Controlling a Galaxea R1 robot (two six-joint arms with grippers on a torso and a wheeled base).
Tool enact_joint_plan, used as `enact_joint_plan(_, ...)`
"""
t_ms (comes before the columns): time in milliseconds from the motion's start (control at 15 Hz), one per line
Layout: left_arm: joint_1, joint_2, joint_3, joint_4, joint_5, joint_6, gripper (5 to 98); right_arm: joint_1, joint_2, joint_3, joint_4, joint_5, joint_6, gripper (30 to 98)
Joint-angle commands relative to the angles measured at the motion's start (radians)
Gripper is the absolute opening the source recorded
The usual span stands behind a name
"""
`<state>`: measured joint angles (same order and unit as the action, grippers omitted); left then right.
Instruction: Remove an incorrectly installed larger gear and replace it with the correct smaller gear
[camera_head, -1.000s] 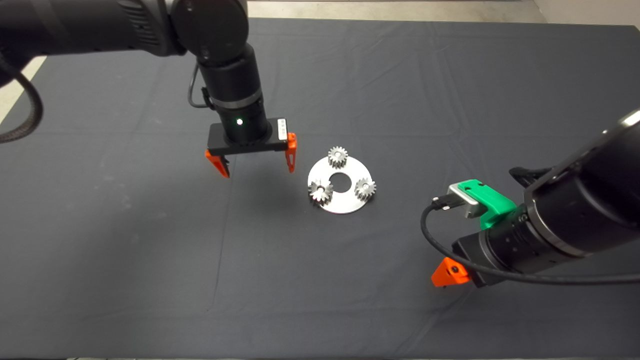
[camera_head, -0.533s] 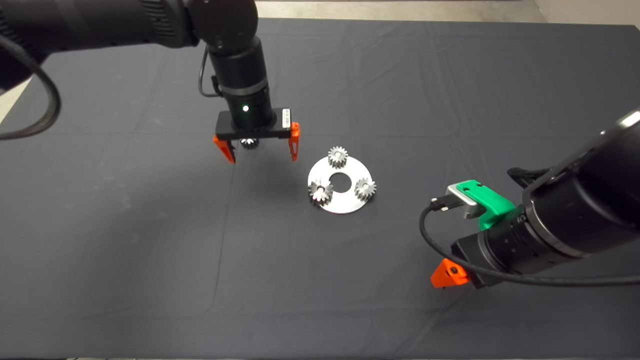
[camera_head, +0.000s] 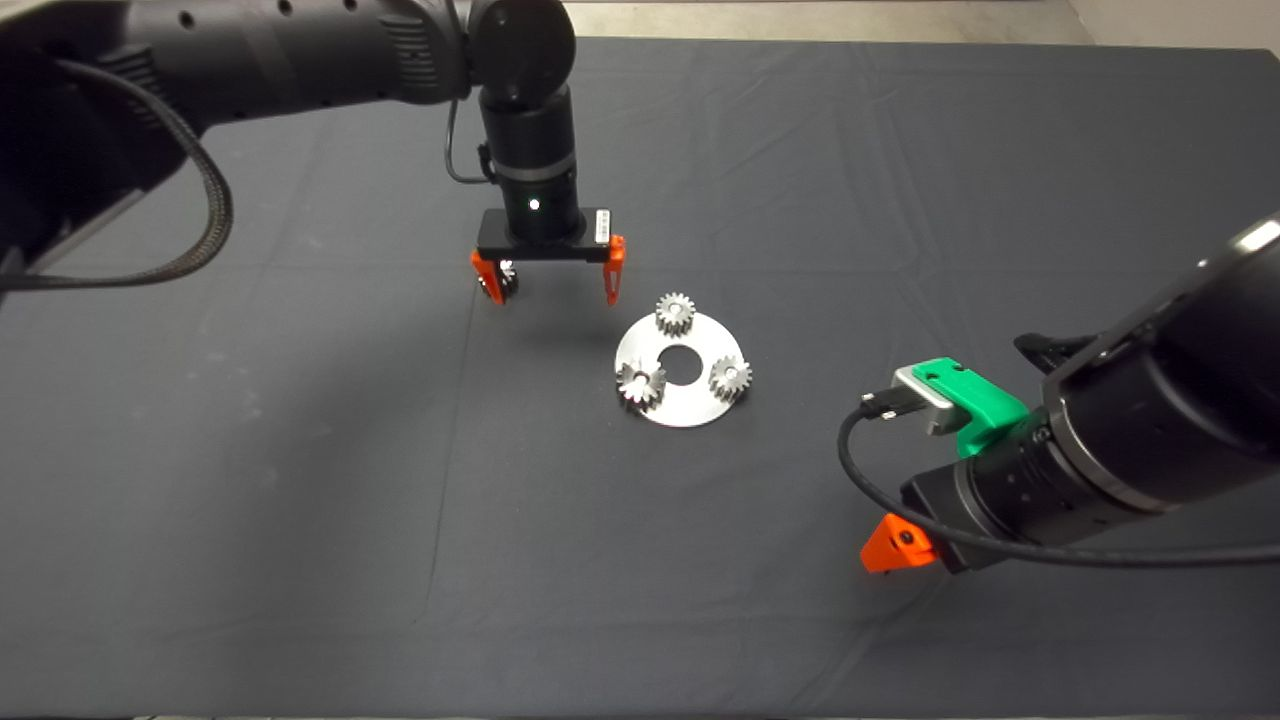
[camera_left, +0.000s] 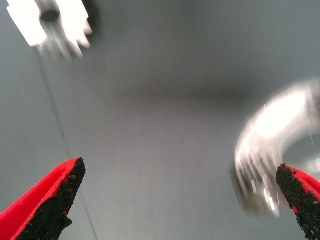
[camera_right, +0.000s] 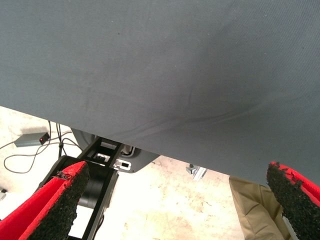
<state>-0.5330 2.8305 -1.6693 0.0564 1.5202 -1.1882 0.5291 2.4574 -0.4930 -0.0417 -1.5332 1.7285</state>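
A round steel plate (camera_head: 690, 408) lies mid-mat and carries three gears. The larger gear (camera_head: 641, 383), star-like with bold teeth, sits on its near-left post. Finer-toothed smaller gears sit at the far post (camera_head: 676, 313) and the right post (camera_head: 731, 378). A loose smaller gear (camera_head: 503, 281) lies on the mat left of the plate, partly behind one finger of my left gripper (camera_head: 548, 285). That gripper hangs open just above the mat, between the loose gear (camera_left: 50, 22) and the blurred plate (camera_left: 272, 135), holding nothing. My right gripper (camera_right: 175, 200) waits open at the lower right.
The dark mat (camera_head: 300, 480) has creases and spreads wide around the plate. The right arm's green wrist mount (camera_head: 965, 400) and black cable (camera_head: 860, 470) sit right of the plate. Floor, cables and a black stand (camera_right: 95, 175) show past the mat edge.
My left gripper has moved right and toward the far side, still open. The loose gear went from hidden, to between the fingers, to beside the left finger. The right arm stayed still.
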Motion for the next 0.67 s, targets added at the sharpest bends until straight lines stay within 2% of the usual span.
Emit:
enact_joint_plan(0,0.008,0.034,-0.056,0.064,0.050,0.053,98.3,0.015,0.007,0.007,-0.004,-0.082,0.005,94.0)
enact_joint_plan(133,0.021,0.036,-0.089,0.077,0.049,0.081,98.3,0.015,0.012,0.002,-0.004,-0.082,0.005,94.0)
enact_joint_plan(333,0.030,0.034,-0.112,0.122,0.049,0.111,98.3,0.015,0.015,0.007,-0.004,-0.082,0.005,94.0)
enact_joint_plan(400,0.030,0.031,-0.129,0.126,0.049,0.113,98.3,0.014,0.015,0.007,-0.004,-0.082,0.005,94.0)
enact_joint_plan(600,0.028,0.034,-0.174,0.131,0.054,0.159,98.3,0.005,0.018,0.007,-0.004,-0.082,0.005,94.0)
